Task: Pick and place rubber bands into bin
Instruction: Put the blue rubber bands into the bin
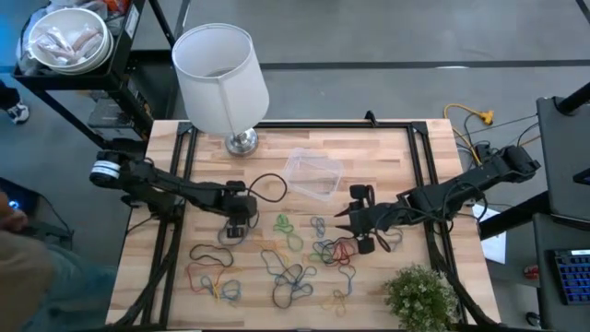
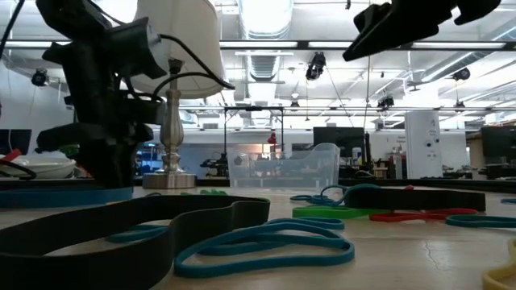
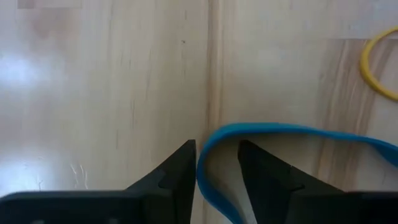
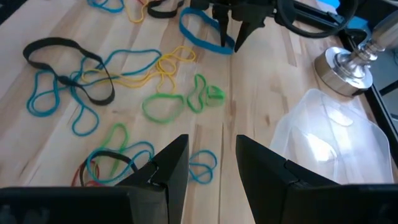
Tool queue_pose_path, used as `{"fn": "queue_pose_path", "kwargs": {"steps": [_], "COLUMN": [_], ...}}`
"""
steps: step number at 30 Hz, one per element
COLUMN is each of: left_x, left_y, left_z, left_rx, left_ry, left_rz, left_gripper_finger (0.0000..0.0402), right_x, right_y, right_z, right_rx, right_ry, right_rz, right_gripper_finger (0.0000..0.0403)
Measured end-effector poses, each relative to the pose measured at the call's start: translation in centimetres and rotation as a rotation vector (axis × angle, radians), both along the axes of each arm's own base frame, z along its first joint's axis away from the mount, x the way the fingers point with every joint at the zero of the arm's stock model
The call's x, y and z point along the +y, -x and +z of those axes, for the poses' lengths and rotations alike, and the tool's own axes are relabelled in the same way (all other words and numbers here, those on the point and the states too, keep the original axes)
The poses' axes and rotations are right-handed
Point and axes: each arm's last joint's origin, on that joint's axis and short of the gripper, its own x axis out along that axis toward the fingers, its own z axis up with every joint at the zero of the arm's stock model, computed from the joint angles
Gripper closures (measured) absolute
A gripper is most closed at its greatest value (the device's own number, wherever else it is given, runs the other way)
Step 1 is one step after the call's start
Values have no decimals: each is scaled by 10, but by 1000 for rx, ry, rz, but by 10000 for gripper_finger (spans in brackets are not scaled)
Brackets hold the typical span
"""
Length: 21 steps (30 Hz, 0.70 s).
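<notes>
The wooden desk [image 1: 406,157] is filling most of the high view, with a dark frame running along its edges. At its far edge a lamp is standing, its white lampshade [image 1: 219,65] leaning over a shiny metal lamp base [image 1: 242,142]. A small green plant [image 1: 419,297] is sitting at the near right corner.

The bin [image 1: 313,174], clear and lying open, is resting near the middle of the desk, to the right of the lamp base and a little nearer; no band is showing inside it.

The left arm is reaching in from the left side, and the left hand [image 1: 235,231] is pointing down at the desk to the left of the bin. Its fingers [image 3: 177,177] are standing a little apart with a blue band [image 3: 292,134] passing between them, though they are not yet pinching it; a yellow band [image 3: 376,65] is lying nearby.

The right arm is coming in from the right side, with the right hand [image 1: 343,219] hovering above the desk in front of the bin, its fingers [image 4: 168,165] spread and holding nothing.

The rubber bands [image 1: 286,267] are lying scattered over the near half of the desk, between and in front of the two hands, in blue, green, yellow, red and black, some tangled together.
</notes>
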Motion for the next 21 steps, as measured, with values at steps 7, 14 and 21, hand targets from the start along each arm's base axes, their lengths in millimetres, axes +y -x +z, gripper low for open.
{"fn": "queue_pose_path", "kwargs": {"steps": [7, 14, 21], "left_x": [-6, -15, -25], "left_y": [3, -5, -29], "left_z": [2, 13, 50], "left_rx": [6, -35, -189], "left_ry": [-13, -76, -292], "left_rz": [-38, -53, -75], "left_gripper_finger": [393, 401, 401], "right_x": [0, 1, 1], "right_y": [0, 0, 0], "right_z": [0, 0, 0], "right_rx": [-1, -5, -12], "right_ry": [-17, -44, -82], "right_rz": [-12, -31, -60], "right_gripper_finger": [275, 275, 275]}}
